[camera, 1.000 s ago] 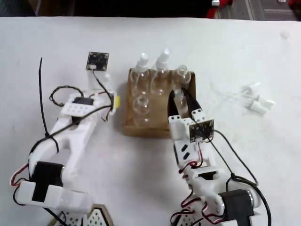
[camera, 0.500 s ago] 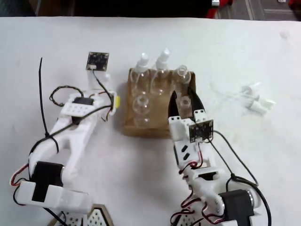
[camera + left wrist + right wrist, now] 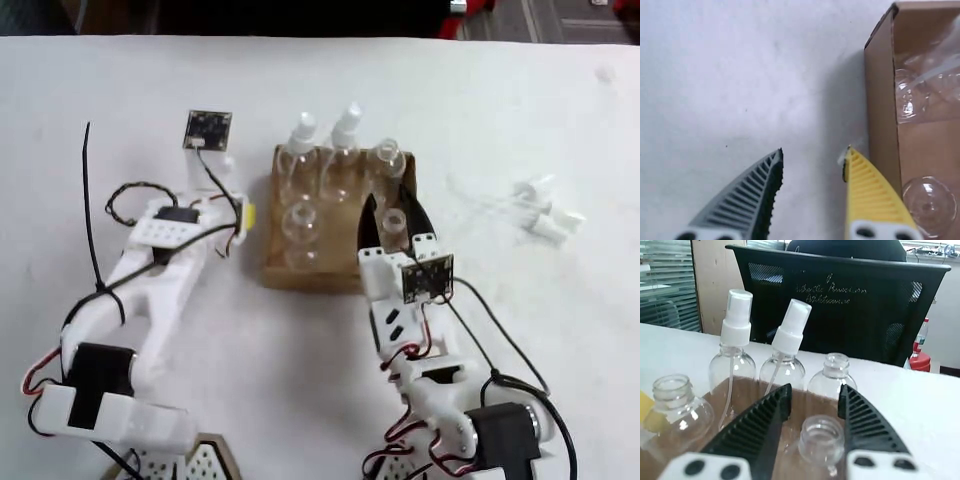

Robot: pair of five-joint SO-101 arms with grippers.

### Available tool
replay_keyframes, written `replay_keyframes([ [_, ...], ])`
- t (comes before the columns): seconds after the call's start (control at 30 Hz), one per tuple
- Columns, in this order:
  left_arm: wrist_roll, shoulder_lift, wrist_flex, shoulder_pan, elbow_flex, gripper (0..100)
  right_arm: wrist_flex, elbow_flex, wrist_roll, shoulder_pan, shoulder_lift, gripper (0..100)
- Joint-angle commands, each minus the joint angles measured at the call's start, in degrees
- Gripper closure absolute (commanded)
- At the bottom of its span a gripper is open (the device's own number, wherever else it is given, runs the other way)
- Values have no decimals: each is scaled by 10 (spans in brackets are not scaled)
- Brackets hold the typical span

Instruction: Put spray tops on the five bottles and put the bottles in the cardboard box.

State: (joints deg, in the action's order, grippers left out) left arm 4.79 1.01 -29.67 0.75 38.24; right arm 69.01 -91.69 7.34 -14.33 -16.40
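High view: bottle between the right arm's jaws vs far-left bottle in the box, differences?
The bottle between the jaws: bare open neck; far-left bottle: white spray top fitted. The bottle between the jaws sits in the near row, right gripper open around it; far-left bottle stands free in the far row. Both clear, upright, inside the cardboard box.

Right pincer (image 3: pixel 391 203) now stands open astride the capless bottle (image 3: pixel 393 219) in the cardboard box (image 3: pixel 310 275); 1 s ago it gripped the neck.
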Motion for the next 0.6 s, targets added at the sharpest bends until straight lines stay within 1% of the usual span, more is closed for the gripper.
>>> replay_keyframes([
  [0.0,-5,1,14,5,-30,812,39,-21,8,7,-19,868],
  [0.1,-5,1,14,5,-30,812,85,-42,6,7,-45,868],
  [0.57,-5,1,14,5,-30,812,-46,-41,3,64,-190,871],
])
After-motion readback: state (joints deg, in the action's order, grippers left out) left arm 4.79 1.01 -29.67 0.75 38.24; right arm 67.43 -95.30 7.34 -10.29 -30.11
